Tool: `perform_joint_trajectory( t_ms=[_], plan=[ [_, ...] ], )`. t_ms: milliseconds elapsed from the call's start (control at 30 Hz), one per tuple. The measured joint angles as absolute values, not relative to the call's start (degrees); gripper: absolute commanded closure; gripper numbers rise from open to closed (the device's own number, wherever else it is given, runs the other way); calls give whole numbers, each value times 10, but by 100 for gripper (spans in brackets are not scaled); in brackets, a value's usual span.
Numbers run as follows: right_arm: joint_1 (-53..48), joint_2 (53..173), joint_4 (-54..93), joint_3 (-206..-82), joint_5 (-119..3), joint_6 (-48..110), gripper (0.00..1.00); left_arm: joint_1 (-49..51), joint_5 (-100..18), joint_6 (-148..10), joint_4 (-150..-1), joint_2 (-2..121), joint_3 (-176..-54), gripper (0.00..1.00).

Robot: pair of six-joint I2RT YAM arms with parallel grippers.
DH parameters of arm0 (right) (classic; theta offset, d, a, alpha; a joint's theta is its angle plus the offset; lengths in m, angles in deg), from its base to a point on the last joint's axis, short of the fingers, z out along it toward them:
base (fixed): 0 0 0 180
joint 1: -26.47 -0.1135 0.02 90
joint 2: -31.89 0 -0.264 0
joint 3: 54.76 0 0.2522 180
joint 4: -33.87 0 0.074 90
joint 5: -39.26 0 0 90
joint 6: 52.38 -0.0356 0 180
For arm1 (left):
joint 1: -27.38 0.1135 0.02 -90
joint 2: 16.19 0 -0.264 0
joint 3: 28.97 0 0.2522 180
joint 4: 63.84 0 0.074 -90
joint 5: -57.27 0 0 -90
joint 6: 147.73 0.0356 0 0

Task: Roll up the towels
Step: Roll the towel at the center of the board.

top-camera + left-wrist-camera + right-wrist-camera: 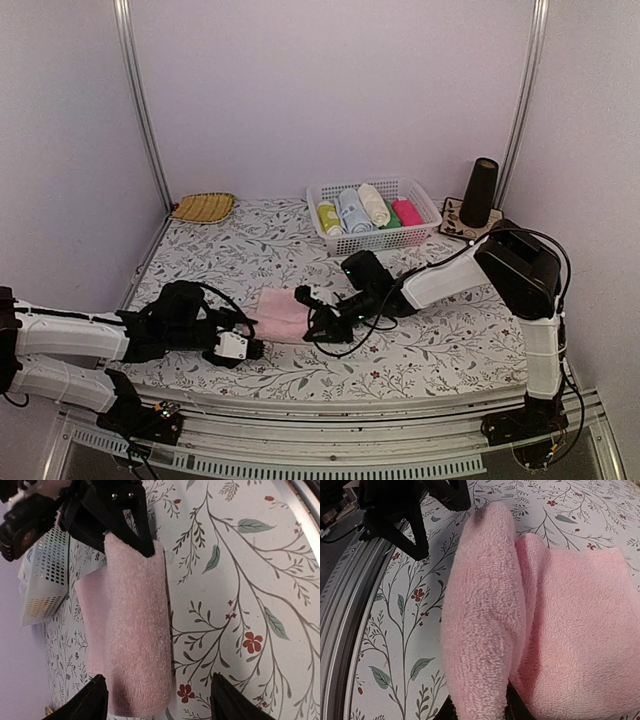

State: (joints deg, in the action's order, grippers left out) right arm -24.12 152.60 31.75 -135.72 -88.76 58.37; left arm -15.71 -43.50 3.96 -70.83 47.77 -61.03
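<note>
Right gripper (479,707) is part open around the half-rolled pink towel (485,620), tips mostly buried; left gripper (157,700) gapes wide astride its end.

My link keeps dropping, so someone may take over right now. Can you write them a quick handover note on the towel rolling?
Left end effector: open, straddling one end of the pink towel, not gripping.
Right end effector: part open around the other end of the roll.
Pink towel: on the table, partly rolled, with a flat part lying beside the roll.
Cream towel: looks already rolled, in the basket.
Left to do: finish the pink roll.
</note>
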Motion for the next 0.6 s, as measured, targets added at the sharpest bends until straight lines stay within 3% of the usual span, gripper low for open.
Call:
perform_joint_trajectory(
  t_ms=[300, 600],
  plan=[
    [-223, 1580, 250, -1439, -958, 517, 79, -176, -402, 57, -619, 512, -595, 32],
    [-209, 1588, 239, -1443, -997, 460, 78, -185, -373, 82, -548, 574, -585, 35]
  ],
)
